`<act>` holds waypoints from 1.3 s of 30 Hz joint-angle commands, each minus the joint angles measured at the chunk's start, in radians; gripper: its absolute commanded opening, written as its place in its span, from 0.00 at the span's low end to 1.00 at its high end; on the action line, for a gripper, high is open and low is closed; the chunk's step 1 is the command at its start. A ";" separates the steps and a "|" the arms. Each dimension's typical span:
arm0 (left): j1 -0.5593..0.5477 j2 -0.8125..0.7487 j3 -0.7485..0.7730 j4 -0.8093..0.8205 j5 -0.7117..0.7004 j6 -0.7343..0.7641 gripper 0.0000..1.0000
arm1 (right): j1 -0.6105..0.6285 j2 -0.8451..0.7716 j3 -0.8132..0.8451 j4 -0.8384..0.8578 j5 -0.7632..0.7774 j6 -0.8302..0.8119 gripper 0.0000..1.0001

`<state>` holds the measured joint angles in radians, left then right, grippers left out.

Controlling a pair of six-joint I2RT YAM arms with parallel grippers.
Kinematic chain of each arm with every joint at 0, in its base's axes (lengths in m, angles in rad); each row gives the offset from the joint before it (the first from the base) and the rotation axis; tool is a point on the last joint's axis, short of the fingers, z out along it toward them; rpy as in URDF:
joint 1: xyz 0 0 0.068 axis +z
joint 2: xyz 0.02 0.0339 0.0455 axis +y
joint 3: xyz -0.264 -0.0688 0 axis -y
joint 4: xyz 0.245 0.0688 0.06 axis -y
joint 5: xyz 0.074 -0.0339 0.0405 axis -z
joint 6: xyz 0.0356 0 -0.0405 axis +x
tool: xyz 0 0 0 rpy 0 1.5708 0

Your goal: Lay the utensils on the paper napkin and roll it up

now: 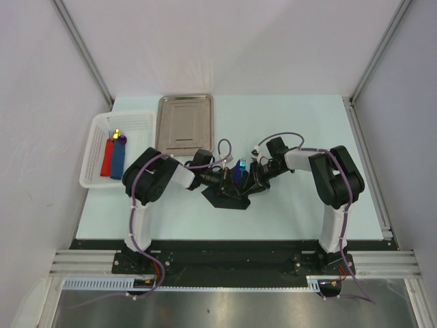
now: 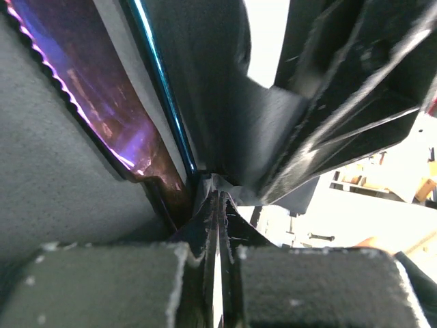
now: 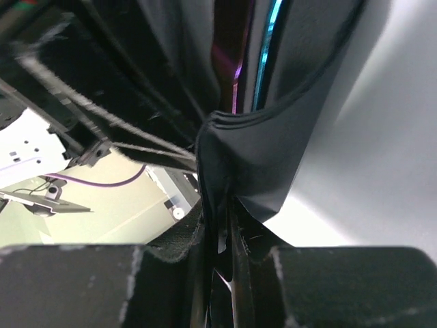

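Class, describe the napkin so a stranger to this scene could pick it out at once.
At the middle of the pale table, the left end effector and right end effector meet. The napkin is the black sheet pinched between them, around a blue utensil. Unlike the steel tray behind, it is matte and folded.

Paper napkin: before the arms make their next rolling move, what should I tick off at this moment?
1. Left gripper shut on an edge of the paper napkin: ok.
2. Right gripper shut on a napkin fold: ok.
3. Blue utensil between the two grippers, against the napkin: ok.
4. Second utensil alongside the blue one inside the black paper: ok in both wrist views.
5. Napkin apart from the steel tray: ok.
6. How far the roll is closed around the utensils: cannot tell, since the grippers cover it.
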<state>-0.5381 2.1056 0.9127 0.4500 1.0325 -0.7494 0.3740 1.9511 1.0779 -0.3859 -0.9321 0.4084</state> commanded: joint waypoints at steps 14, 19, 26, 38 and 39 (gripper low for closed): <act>0.082 -0.233 -0.003 -0.411 -0.086 0.341 0.41 | 0.011 0.046 0.050 0.009 0.033 0.000 0.19; 0.086 -0.242 0.000 -0.493 -0.124 0.420 0.47 | 0.013 0.046 0.056 0.008 0.035 -0.002 0.19; 0.078 -0.202 0.031 -0.507 -0.129 0.438 0.46 | 0.020 0.045 0.060 0.009 0.035 -0.002 0.19; 0.044 -0.176 0.038 -0.471 -0.134 0.417 0.31 | 0.029 0.032 0.065 0.013 0.035 0.006 0.19; 0.041 -0.176 0.038 -0.467 -0.135 0.415 0.30 | 0.032 0.031 0.065 0.013 0.035 0.007 0.19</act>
<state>-0.4805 1.9152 0.9245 -0.0387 0.9104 -0.3397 0.3962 1.9881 1.1076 -0.3840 -0.9012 0.4152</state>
